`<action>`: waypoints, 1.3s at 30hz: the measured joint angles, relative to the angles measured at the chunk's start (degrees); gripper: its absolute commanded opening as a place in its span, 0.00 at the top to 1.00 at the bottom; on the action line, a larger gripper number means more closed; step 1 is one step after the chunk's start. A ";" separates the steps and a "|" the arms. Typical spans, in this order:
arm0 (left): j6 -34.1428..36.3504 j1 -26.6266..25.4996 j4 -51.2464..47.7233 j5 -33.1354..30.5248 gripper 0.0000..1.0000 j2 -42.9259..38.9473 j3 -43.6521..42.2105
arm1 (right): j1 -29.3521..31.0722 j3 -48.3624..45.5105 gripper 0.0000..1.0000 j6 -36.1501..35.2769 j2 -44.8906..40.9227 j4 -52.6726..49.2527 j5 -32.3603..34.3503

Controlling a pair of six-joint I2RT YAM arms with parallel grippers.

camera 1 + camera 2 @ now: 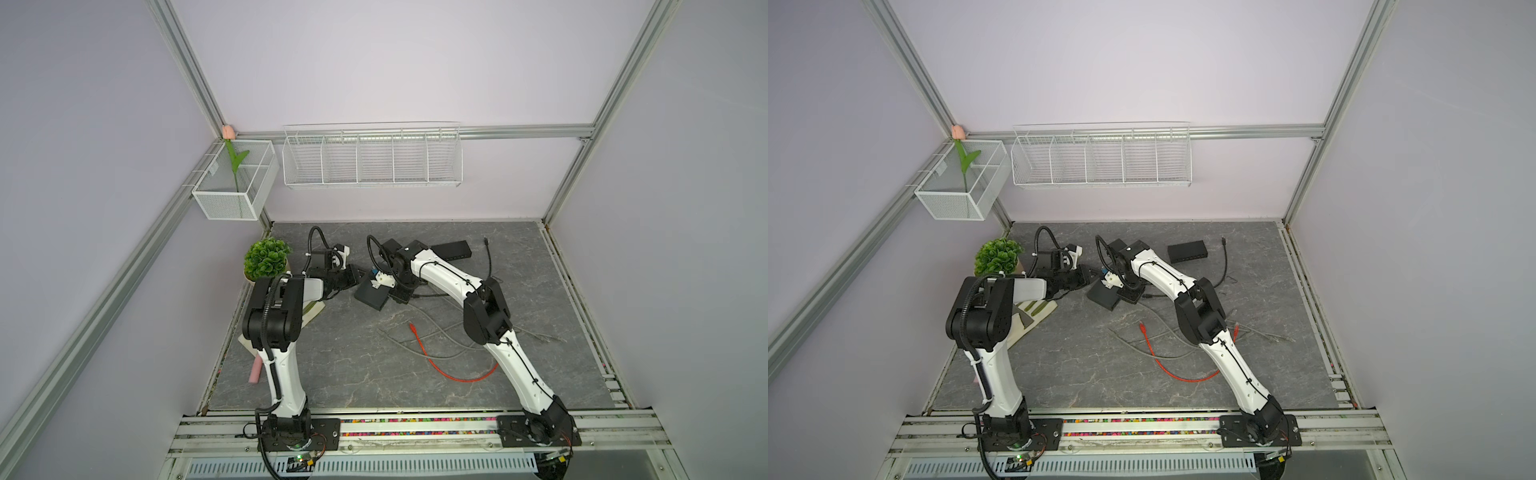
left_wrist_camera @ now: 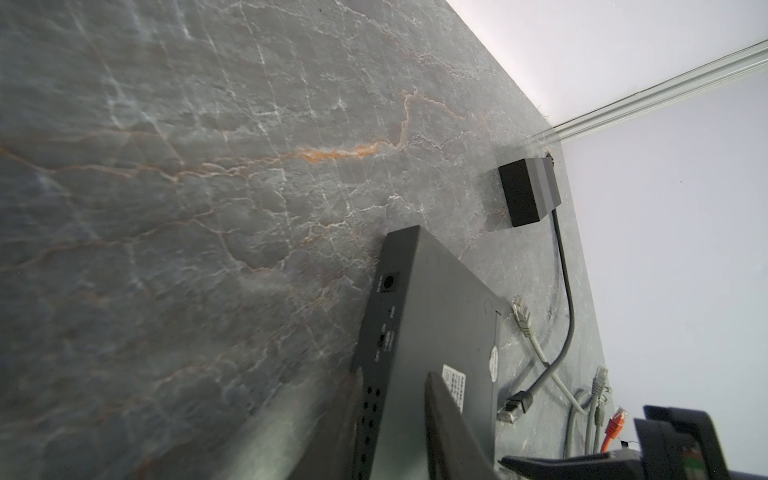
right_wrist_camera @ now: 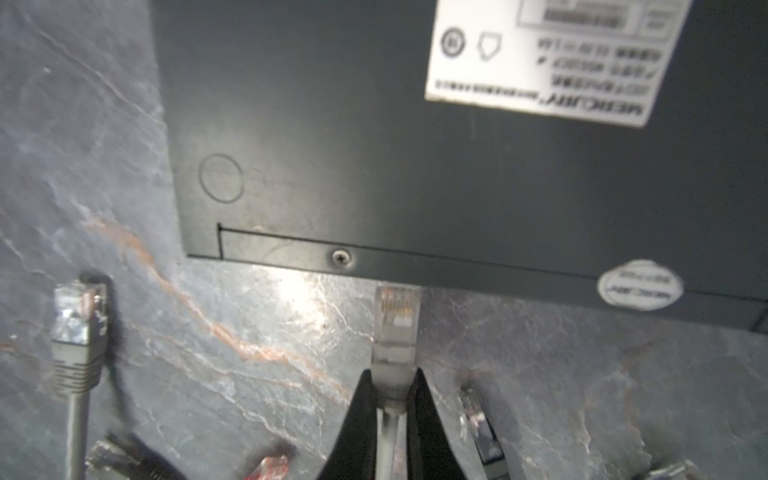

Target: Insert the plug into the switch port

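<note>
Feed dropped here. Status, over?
Right gripper shut on plug. Left gripper clamps switch. Plug tip at switch edge, insertion unconfirmed. Loose cables alongside, none between.

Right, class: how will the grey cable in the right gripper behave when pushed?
The plug looks like rigid clear plastic, likely pushing straight into the switch. The grey cable lies in loose curves, so probably floppy, light, trailing behind the right gripper.

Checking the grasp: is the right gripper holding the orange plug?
No, the right gripper pinches a clear plug on a grey cable; the orange plug lies loose.
</note>
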 measured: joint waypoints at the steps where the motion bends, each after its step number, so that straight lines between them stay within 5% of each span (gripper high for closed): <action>1: -0.04 -0.11 0.20 0.11 0.73 0.00 -0.07 | 0.02 0.55 0.93 -0.02 0.17 -0.20 0.00; 39: -0.44 -1.68 5.07 1.75 0.75 0.00 -2.16 | 0.02 5.62 0.93 -0.37 3.82 -4.31 -0.26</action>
